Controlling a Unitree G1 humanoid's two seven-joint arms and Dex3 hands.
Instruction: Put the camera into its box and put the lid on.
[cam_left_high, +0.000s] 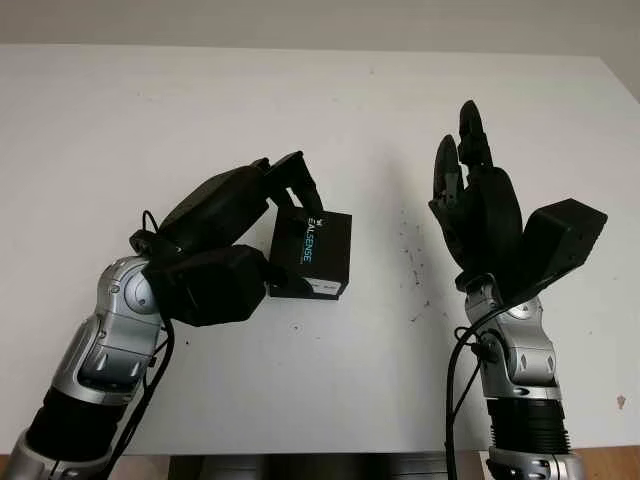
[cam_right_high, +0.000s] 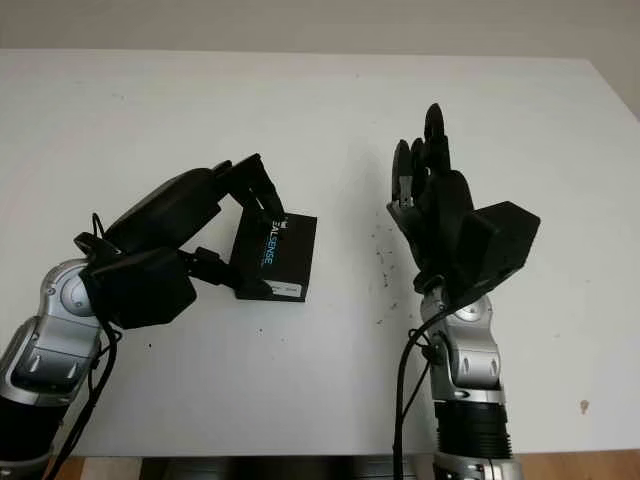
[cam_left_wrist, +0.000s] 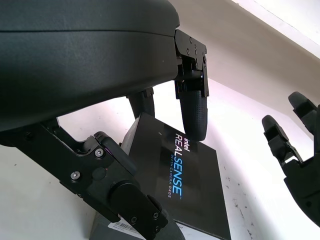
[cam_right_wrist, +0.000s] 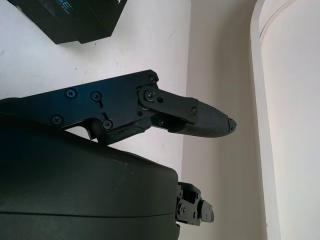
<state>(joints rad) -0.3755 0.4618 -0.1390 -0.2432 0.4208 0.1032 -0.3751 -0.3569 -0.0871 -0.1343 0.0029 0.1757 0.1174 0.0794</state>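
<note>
The left wrist view brings out what the head views leave small: white and blue lettering, "REALSENSE", runs along the lid (cam_left_wrist: 192, 185) of the black box (cam_left_high: 312, 255), one finger (cam_left_wrist: 192, 112) presses down on that lid, and a paler label sits on the box's lower edge. The head views give the wider layout instead. The left hand (cam_left_high: 240, 235) pinches the box, fingers over its far top edge and thumb against its near side, and the box sits on the white table (cam_left_high: 200, 110) tilted up on one edge. Right of the box, well apart from it, the right hand (cam_left_high: 470, 200) is raised above the table, open and holding nothing. In the right wrist view a corner of the box shows beyond that hand's fingers.

The table is matt white, with a scatter of small dark specks between the box and the right hand. A pale wall stands beyond the table's far edge. The box is flat, rectangular and sharp-cornered; the hands are black plastic shells on silver metal forearms.
</note>
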